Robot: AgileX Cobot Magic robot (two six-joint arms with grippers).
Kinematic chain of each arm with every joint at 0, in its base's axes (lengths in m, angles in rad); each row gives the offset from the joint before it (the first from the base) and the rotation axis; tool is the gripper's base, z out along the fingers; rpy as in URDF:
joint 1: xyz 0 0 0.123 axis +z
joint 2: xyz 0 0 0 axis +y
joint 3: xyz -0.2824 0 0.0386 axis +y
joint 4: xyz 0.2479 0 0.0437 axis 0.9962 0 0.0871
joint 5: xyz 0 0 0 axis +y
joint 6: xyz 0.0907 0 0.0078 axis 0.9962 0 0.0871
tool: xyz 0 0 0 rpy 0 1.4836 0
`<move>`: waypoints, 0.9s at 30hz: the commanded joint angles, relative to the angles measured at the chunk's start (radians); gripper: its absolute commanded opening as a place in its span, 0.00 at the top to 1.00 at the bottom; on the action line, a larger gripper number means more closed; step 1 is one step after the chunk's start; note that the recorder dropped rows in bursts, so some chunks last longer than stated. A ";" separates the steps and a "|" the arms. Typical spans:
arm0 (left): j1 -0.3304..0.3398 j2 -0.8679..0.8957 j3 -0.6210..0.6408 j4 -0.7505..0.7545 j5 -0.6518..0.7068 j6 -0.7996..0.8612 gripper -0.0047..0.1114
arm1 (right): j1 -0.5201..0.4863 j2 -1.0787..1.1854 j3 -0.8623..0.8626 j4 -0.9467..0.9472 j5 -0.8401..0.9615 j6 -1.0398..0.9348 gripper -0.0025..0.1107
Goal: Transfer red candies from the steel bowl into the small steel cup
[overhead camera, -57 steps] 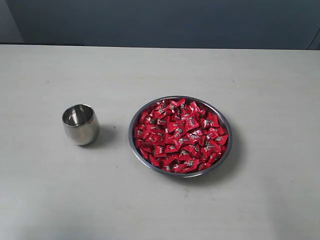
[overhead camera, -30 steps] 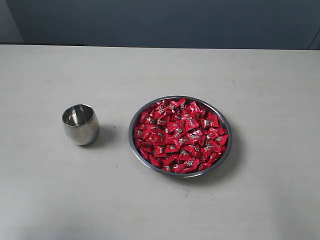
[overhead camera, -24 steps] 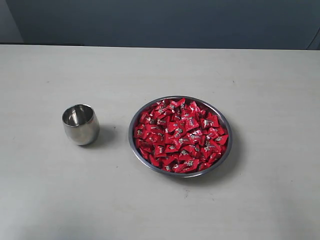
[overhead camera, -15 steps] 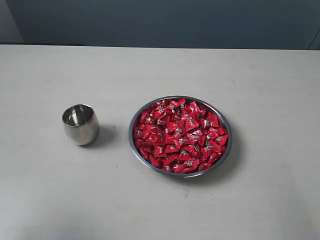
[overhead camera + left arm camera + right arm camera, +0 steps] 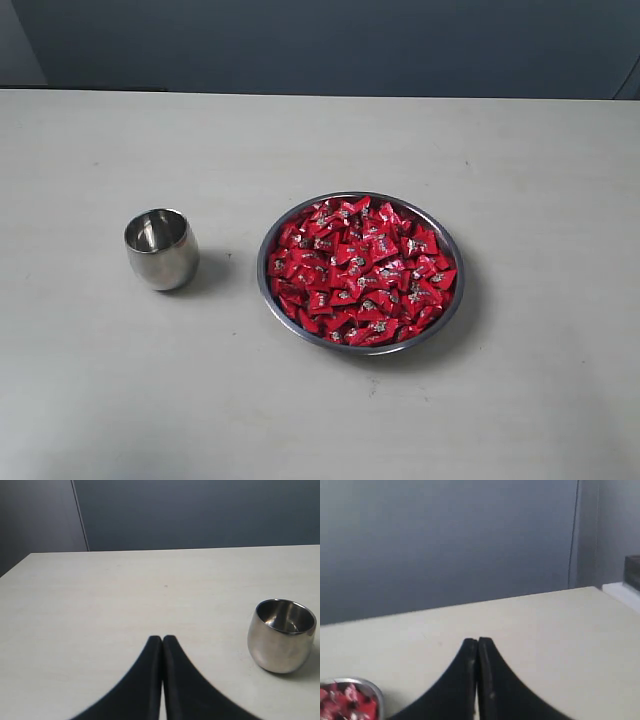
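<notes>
On my left wrist feed, the left gripper (image 5: pixel 162 639) is clenched. Its two black fingers are pressed flat against each other with nothing between them, and it sits above bare table (image 5: pixel 100 400). The cup (image 5: pixel 281 635) is off to one side of those fingertips, clear of them.

From the exterior camera, the cup stands on the left part of the table. It is upright, with its mouth facing straight up and its rounded body on its base. I can see only bright metal inside it. Being round, it has no long axis along the table; its axis runs vertically.

To its right, apart from it with a strip of table between them, the bowl (image 5: pixel 261 280) lies flat with its opening upward. The red candies (image 5: pixel 360 272) are heaped in it nearly to the rim. They lie jumbled, with their corners turned every which way and no shared direction.

On my right wrist feed, the right gripper (image 5: pixel 477 641) is also clenched, finger against finger and holding nothing. An edge of the bowl with some candies shows at the corner of that picture, away from the fingertips.
</notes>
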 commanded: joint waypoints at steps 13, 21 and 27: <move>0.001 -0.004 0.004 0.001 -0.002 -0.003 0.96 | -0.003 -0.005 0.002 0.128 -0.067 0.010 0.98; 0.001 -0.004 0.004 0.001 -0.002 -0.003 0.96 | -0.003 -0.005 0.002 0.240 -0.109 0.025 0.98; 0.001 -0.004 0.004 0.001 -0.002 -0.003 0.96 | -0.003 -0.005 0.002 0.249 -0.112 0.023 0.98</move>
